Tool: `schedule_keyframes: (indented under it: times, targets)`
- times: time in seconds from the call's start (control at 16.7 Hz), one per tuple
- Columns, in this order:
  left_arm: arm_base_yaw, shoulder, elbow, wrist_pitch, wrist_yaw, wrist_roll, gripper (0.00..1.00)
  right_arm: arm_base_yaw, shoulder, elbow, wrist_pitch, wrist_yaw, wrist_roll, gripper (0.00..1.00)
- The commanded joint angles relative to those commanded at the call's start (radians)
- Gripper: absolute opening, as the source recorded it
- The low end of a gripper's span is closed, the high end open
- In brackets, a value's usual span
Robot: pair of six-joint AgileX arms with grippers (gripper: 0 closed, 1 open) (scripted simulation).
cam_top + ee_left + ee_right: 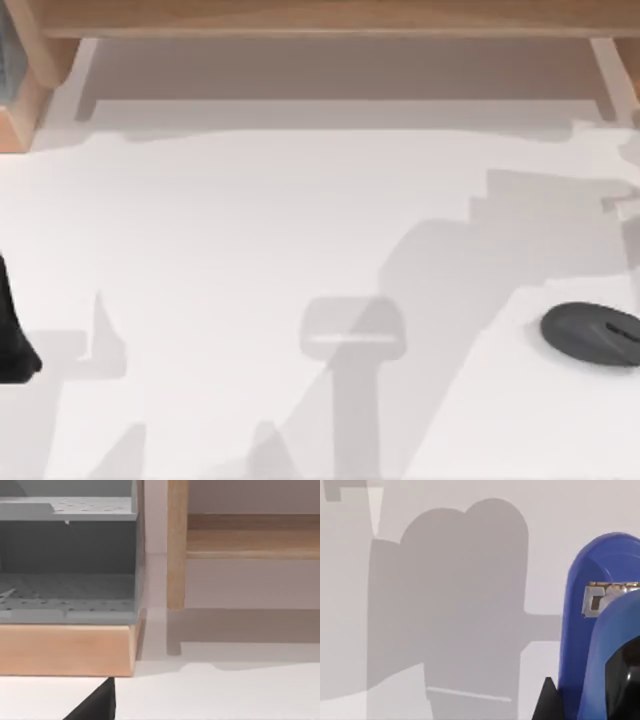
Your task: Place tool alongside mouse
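Observation:
The mouse (592,334) is dark grey and oval, and it lies flat on the white table (250,250) at the right edge of the top view. The bright-blue tool (592,630) hangs close before the right wrist camera, clear of the table, with a small metal part showing between its blue halves. My right gripper is shut on the tool, and one black fingertip (547,702) shows beside the blue body. My left gripper (12,335) is parked at the table's left edge, and a black part of it (95,705) shows in the left wrist view.
A wooden frame (320,20) runs along the back of the table on thin legs. At the back left a grey perforated bin (65,585) sits on a wooden block (65,650) beside a wooden post (176,545). Arm shadows fall across the table's middle.

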Motion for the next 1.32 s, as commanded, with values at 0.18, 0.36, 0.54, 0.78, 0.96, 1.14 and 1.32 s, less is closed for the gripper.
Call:
schedule_keyframes:
  times: [0.18, 0.36, 0.54, 0.78, 0.96, 1.14, 1.32]
  targets:
    - [0.0, 0.0, 0.0, 0.0, 0.0, 0.0, 1.0, 0.105, 0.067, 0.109, -0.062, -0.004, 0.11, 0.0]
    - [0.0, 0.0, 0.0, 0.0, 0.0, 0.0, 1.0, 0.208, 0.129, 0.222, -0.121, -0.009, 0.228, 0.0]
    - [0.0, 0.0, 0.0, 0.0, 0.0, 0.0, 1.0, 0.279, 0.167, 0.31, -0.158, -0.012, 0.311, 0.0]
    - [0.0, 0.0, 0.0, 0.0, 0.0, 0.0, 1.0, 0.296, 0.175, 0.331, -0.166, -0.012, 0.331, 0.0]
    - [0.0, 0.0, 0.0, 0.0, 0.0, 0.0, 1.0, 0.291, 0.171, 0.327, -0.166, -0.015, 0.332, 0.0]
    - [0.0, 0.0, 0.0, 0.0, 0.0, 0.0, 1.0, 0.286, 0.174, 0.321, -0.183, -0.016, 0.339, 0.0]
    - [0.0, 0.0, 0.0, 0.0, 0.0, 0.0, 1.0, 0.281, 0.177, 0.309, -0.211, -0.019, 0.346, 0.0]
